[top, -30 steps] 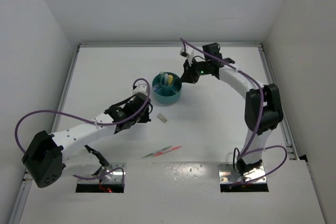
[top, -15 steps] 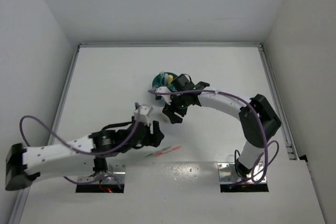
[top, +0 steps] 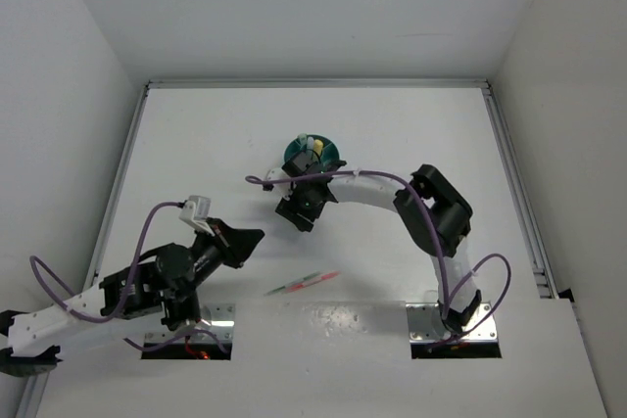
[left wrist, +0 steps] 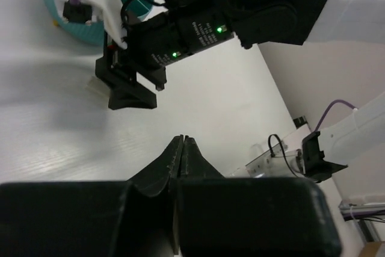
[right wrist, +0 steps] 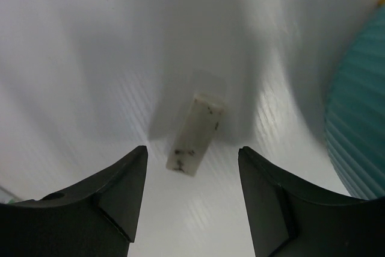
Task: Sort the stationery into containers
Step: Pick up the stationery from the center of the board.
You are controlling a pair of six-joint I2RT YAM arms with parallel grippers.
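Note:
A small beige eraser block (right wrist: 195,133), speckled with dark marks, lies on the white table. My right gripper (right wrist: 192,151) hangs open over it, a finger on either side and neither touching. From above, that gripper (top: 294,214) covers the eraser, just in front of the teal bowl (top: 328,155). The bowl holds a yellow stick (top: 317,147) and a pale one. Its ribbed wall (right wrist: 361,130) shows at the right of the right wrist view. My left gripper (top: 253,236) is shut and empty, drawn back at the lower left. A green and a pink-red pen (top: 302,283) lie near the front.
The right arm's forearm (top: 367,186) arches across the bowl's front side. White walls enclose the table on the left, back and right. Two metal base plates (top: 453,323) sit at the near edge. In the left wrist view the right gripper (left wrist: 129,88) stands ahead of my shut left fingers (left wrist: 182,142).
The right gripper left the bowl, came down over the eraser and opened. The left arm opened near the pens, then shut and pulled back to the lower left with nothing in it.

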